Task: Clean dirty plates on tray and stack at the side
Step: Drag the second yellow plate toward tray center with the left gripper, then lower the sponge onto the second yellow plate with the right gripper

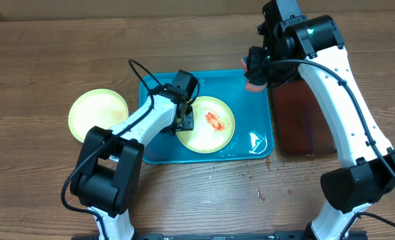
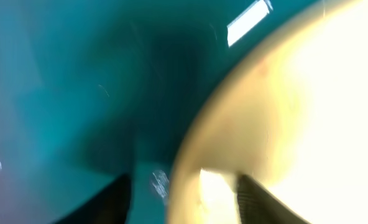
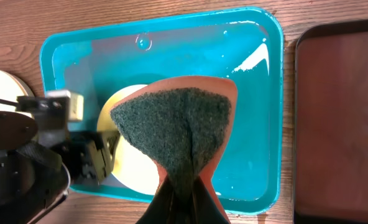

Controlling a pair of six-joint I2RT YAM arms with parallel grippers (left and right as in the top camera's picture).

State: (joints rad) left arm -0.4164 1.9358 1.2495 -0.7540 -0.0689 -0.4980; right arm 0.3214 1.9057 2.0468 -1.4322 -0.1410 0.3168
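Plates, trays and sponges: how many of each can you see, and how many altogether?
2 pale yellow-green round plastic plates
2 rectangular plastic trays: bright turquoise-blue tray, dark brown-red tray
1 orange sponge with green scrubbing pad
Total: 5

No readable text, labels or numbers anywhere, left wrist view perhaps too blurred

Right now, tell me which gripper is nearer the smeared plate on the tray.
Left. The left gripper straddles the rim of the plate; the right gripper, holding a sponge, hangs over the far right corner of the tray.
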